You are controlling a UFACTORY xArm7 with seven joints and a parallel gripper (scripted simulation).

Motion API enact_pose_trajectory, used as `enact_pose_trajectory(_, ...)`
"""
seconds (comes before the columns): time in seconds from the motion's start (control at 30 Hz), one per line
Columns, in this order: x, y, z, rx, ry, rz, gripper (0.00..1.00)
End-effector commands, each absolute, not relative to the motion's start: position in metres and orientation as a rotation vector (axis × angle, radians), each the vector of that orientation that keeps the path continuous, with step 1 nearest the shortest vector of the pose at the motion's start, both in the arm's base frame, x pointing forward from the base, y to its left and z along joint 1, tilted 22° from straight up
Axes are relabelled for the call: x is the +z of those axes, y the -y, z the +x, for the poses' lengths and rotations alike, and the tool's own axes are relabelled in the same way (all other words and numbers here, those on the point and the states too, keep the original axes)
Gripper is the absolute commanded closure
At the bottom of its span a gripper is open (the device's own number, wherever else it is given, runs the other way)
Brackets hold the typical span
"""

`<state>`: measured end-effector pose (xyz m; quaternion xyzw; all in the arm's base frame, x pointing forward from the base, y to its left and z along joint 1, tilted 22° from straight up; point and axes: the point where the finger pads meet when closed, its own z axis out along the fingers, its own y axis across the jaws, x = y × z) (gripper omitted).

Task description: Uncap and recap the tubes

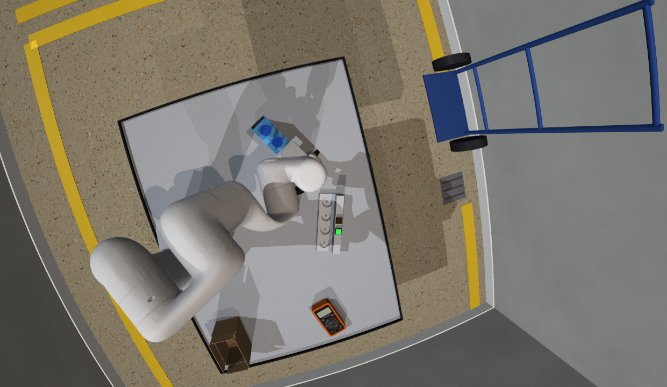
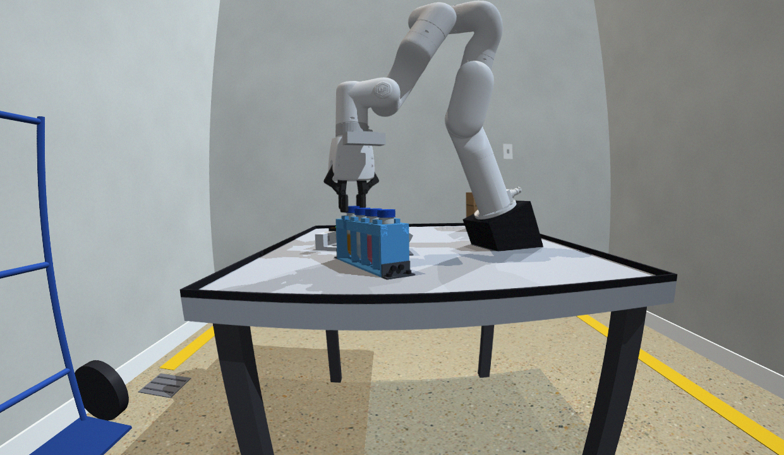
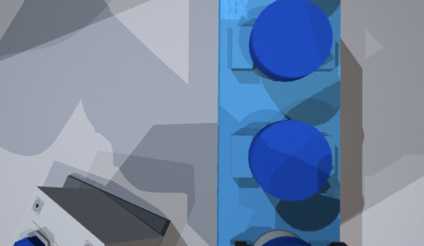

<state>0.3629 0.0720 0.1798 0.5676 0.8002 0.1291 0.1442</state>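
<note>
I can read almost nothing here. A round embossed maker's emblem sits on the arm's elbow joint (image 2: 383, 89), upper centre of the exterior view, its letters too small to make out. The multimeter (image 1: 328, 316), lower centre of the top view, shows a display whose digits are illegible.

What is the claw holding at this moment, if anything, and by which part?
The claw is open above a blue cap at the end of the tube rack, holding nothing.
</note>
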Motion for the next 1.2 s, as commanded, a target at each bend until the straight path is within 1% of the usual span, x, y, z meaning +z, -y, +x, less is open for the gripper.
enact_pose_trajectory(0.0, 0.1800, -0.0724, 0.3634, 0.402, -2.130, 1.888, 1.00)
enact_pose_trajectory(0.27, 0.1798, -0.0724, 0.3635, 0.439, -1.961, 2.093, 1.00)
enact_pose_trajectory(0.47, 0.1798, -0.0725, 0.3635, 0.439, -1.961, 2.093, 1.00)
enact_pose_trajectory(0.5, 0.1798, -0.0725, 0.3635, 0.439, -1.961, 2.093, 0.54)
enact_pose_trajectory(0.9, 0.1798, -0.0725, 0.3635, 0.439, -1.961, 2.093, 0.54)
enact_pose_trajectory(1.17, 0.1807, -0.0725, 0.3631, 0.373, -2.241, 1.732, 0.54)
